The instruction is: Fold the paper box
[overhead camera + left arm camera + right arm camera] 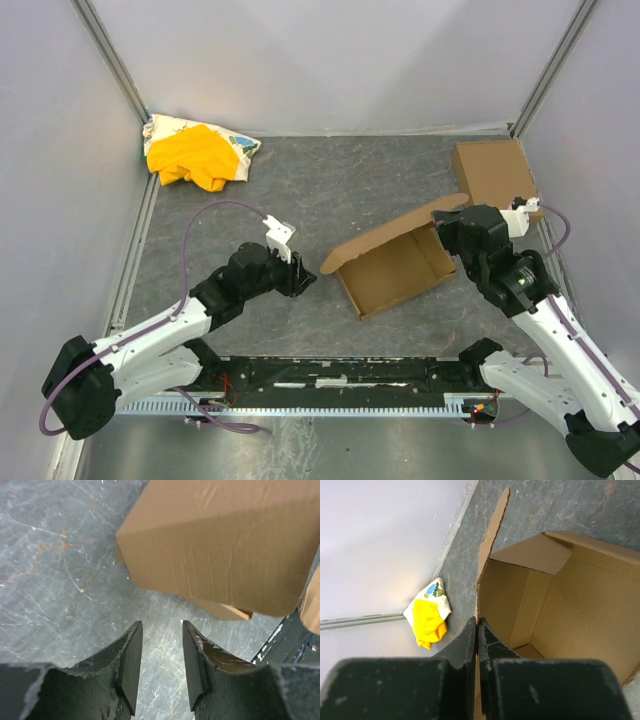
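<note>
"Cardboard located?"
"Found the paper box [395, 265] on the table [300, 180], right of centre, walls partly up, lid flap tilted."
"Jaws?"
"Noted the right gripper [477, 627] pinched shut on the lid flap's edge; left gripper [161, 627] parted, empty, near the raised flap."
"Step?"
"Judged as wall forming, box braced. Next: required closing the left gripper onto the flap and folding it over without dragging the box."
</note>
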Available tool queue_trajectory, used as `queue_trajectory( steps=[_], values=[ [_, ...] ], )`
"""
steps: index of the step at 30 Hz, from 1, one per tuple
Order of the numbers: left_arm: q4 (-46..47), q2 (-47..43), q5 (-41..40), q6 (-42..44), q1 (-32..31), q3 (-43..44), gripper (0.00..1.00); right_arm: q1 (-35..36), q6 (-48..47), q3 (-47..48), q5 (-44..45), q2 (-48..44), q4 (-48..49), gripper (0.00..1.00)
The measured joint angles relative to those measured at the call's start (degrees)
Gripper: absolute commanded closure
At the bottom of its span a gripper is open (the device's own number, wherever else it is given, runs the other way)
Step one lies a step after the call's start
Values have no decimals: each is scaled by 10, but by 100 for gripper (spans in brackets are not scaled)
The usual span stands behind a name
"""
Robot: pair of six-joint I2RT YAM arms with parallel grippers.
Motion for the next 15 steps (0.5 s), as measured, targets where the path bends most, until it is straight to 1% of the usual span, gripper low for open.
queue_trajectory(
  steps=[2,7,15],
  values=[
    [5,0,7,-10,-4,-11,55,0,16,0,0,7,7,99],
    [33,9,16,-25,-19,-14,55,0,56,0,-7,35,32,99],
    [62,76,23,-26,-30,24,55,0,82,-1,-17,43,52,99]
  ],
)
